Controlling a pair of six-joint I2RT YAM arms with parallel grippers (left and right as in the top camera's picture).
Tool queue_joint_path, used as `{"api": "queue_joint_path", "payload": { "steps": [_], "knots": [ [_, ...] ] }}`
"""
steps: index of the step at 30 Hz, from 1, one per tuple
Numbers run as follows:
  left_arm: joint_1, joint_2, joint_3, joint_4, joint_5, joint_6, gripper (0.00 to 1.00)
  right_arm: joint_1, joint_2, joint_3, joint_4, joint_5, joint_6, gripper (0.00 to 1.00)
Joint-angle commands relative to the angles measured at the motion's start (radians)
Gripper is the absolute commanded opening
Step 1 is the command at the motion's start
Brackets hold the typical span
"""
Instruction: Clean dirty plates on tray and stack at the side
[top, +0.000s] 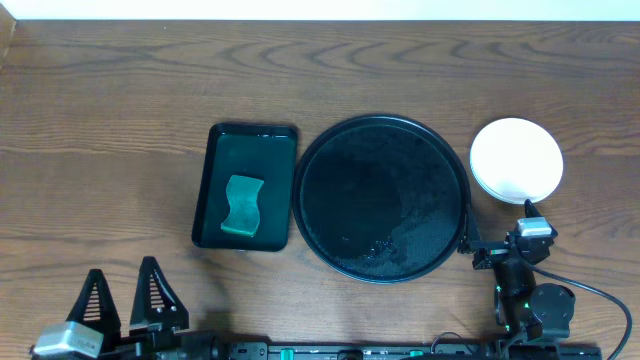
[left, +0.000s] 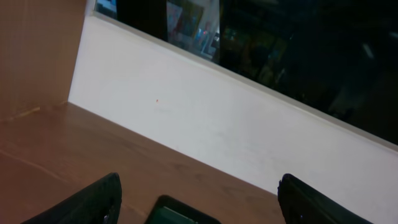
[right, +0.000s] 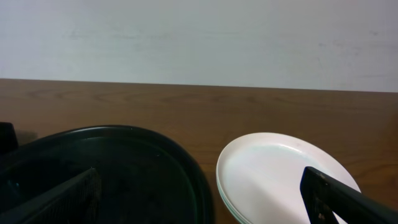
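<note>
Left gripper (left: 199, 205) wide open, right gripper (right: 199, 199) wide open near plates (right: 273, 163)

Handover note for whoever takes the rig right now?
Left hand: open, empty, at the near table edge.
Right hand: open, empty, by the tray's right rim, just short of the stack.
Tray: no plates on it.
Plates: stacked on the table right of the tray, white one on top.
Sponge: lying in the green tray, left of the round one.
Done: plates off the tray and stacked.
Left: seemingly nothing; the lower plates' faces are hidden, so check them.
</note>
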Motion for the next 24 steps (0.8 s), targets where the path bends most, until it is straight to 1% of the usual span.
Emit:
{"api": "queue_joint_path", "payload": {
  "steps": [1,6,11,18,24],
  "knots": [
    [-0.004,-0.005,-0.016,0.013,0.002,-0.012,0.80,-0.006,-0.006,-0.002,-0.002,-0.007,-0.011,0.99],
    [-0.011,-0.005,-0.034,0.110,0.002,-0.012,0.80,-0.006,-0.006,-0.002,-0.002,-0.007,-0.011,0.99],
    [-0.017,-0.005,-0.084,0.310,0.003,-0.013,0.81,-0.006,-0.006,-0.002,-0.002,-0.007,-0.011,0.99],
    [-0.019,-0.005,-0.201,0.586,0.057,-0.018,0.80,-0.006,-0.006,-0.002,-0.002,-0.007,-0.011,0.99],
    [-0.019,-0.005,-0.334,0.771,0.059,-0.090,0.80,-0.006,-0.006,-0.002,-0.002,-0.007,-0.011,0.99]
  ]
}}
